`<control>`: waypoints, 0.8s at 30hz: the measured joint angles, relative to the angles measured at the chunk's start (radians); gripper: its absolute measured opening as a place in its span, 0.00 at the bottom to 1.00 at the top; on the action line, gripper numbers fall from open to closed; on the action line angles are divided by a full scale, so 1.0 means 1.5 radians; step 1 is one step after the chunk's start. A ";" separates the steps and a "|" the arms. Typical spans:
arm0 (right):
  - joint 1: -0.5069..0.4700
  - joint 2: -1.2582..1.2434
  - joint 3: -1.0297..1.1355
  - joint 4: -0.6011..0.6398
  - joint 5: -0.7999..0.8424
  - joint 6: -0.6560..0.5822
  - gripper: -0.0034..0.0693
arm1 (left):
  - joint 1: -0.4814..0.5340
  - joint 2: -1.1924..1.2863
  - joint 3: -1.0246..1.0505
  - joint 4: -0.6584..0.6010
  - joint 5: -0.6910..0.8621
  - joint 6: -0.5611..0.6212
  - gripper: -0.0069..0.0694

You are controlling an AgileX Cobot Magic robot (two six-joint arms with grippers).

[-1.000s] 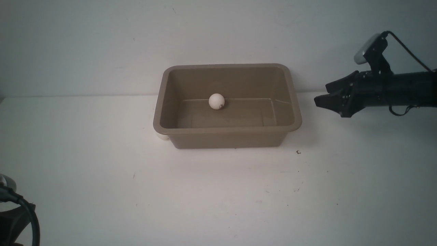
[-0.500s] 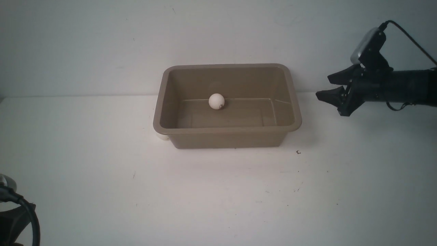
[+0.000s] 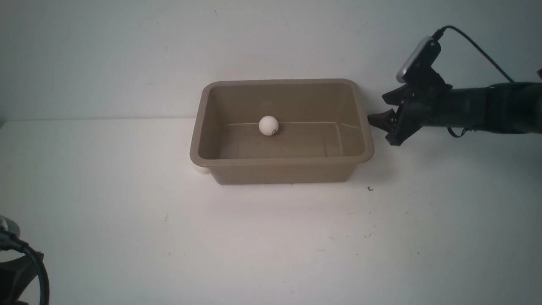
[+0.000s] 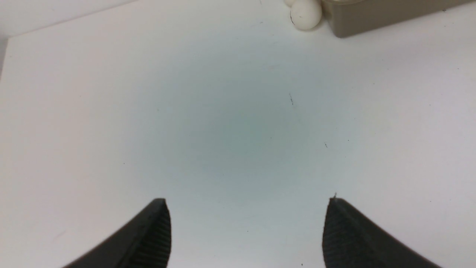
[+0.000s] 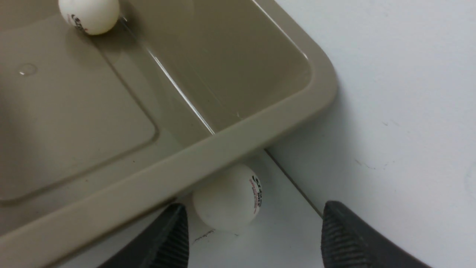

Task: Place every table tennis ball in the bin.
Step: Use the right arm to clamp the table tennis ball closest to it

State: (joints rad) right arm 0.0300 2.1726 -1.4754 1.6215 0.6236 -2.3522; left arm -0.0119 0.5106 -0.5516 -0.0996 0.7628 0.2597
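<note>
Left claw (image 4: 247, 201) hangs spread wide over bare worktop (image 3: 271, 245), gripping nothing. Two table tennis balls sit outside the bin's (image 3: 281, 160) near-left corner: one ball (image 4: 305, 14) shows whole, the second ball (image 4: 292, 2) is cut off at the wrist picture's edge. Inside the bin, a marked ball (image 3: 268, 125) rests against the far wall. Right claw (image 3: 377, 109), partly spread and empty, points toward a fourth ball (image 5: 227, 199) tucked under the right rim near the far corner, hidden from the front.

Taupe bin (image 3: 281, 173), white ball (image 3: 268, 125) at its far wall. Second ball (image 5: 227, 199) outside under the rim; third ball (image 4: 305, 14) seemingly touching a corner.
</note>
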 joint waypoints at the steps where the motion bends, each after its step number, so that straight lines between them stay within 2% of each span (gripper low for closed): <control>1: 0.000 0.000 0.000 0.001 0.000 0.000 0.65 | 0.000 0.000 0.000 0.000 0.000 0.000 0.73; 11: -0.016 -0.043 0.000 0.038 -0.038 0.020 0.65 | 0.000 0.000 0.000 0.001 0.000 0.002 0.73; 18: -0.066 -0.130 0.000 0.051 -0.035 0.090 0.65 | 0.000 0.000 0.000 0.001 0.000 0.003 0.73; 24: -0.070 -0.219 0.000 0.032 -0.034 0.153 0.65 | 0.000 0.000 0.000 0.001 -0.006 0.003 0.73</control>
State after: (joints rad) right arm -0.0756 1.8448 -1.4754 1.6702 0.5719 -2.1228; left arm -0.0119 0.5106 -0.5516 -0.0974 0.7539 0.2638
